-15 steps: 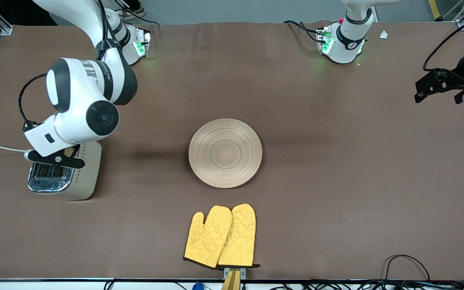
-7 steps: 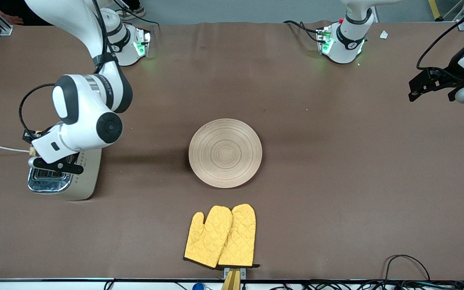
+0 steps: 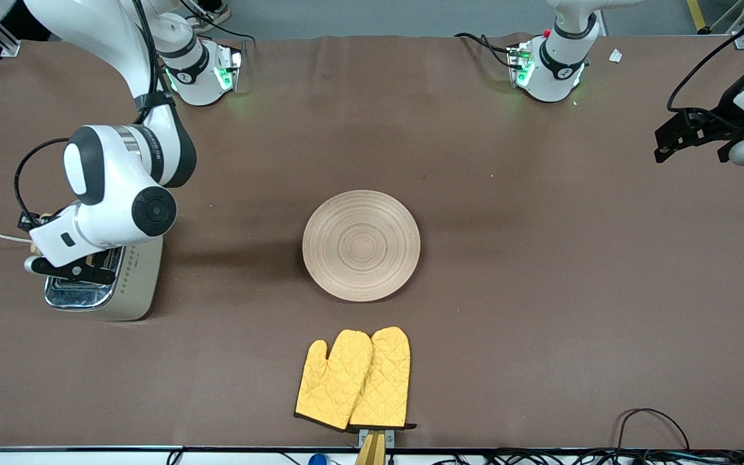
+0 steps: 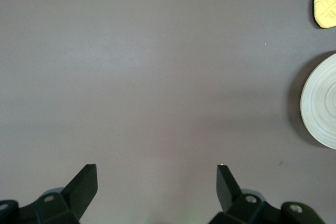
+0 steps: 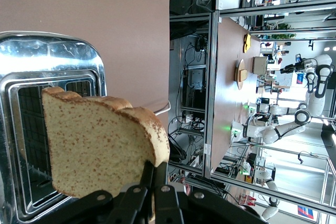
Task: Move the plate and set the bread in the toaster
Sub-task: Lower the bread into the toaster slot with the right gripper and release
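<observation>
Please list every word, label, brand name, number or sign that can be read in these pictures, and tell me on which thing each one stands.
No text can be read.
Toaster: only a diamond pattern and a small dark mark, too small to read.
Arm bases, beside the green lights: round marks, too small to read.
Plate, bread in the right gripper, yellow oven mitts, left gripper: no writing visible.

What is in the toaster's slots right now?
Nothing visible: the cream toaster's slots look dark and empty. The brown speckled bread slice hangs over them, pinched in the right pincer. The slots' depths are hidden. The left arm waits, pincer open.
</observation>
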Action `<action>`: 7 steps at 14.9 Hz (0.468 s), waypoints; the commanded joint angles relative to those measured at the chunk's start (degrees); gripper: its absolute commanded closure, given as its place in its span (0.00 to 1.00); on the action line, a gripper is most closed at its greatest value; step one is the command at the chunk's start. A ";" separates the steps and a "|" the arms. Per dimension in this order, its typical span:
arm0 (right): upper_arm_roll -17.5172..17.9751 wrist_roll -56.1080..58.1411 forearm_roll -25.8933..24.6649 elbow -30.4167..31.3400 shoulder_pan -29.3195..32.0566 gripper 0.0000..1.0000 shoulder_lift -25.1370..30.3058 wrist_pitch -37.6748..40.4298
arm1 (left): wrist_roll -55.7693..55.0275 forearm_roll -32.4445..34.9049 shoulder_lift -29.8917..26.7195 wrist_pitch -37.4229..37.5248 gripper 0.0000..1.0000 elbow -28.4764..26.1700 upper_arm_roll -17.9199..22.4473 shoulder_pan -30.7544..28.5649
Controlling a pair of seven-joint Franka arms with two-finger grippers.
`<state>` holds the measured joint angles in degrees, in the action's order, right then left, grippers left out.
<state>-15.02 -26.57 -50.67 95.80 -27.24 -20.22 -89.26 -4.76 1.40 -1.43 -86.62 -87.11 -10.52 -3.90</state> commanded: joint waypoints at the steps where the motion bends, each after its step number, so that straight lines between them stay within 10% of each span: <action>1: 0.60 -0.94 -1.62 2.20 0.35 1.00 1.85 -0.74 | -0.77 1.15 0.11 -0.57 0.00 0.80 -0.20 -0.32; 7: 0.87 -2.16 -1.27 2.29 -0.35 1.00 1.59 -0.56 | -0.25 1.15 0.20 -0.57 0.00 1.07 -0.12 -0.41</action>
<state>-14.65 -26.69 -50.67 95.93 -27.39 -20.22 -89.42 -4.76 1.42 -1.42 -87.15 -86.96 -10.47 -4.19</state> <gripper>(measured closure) 0.965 0.000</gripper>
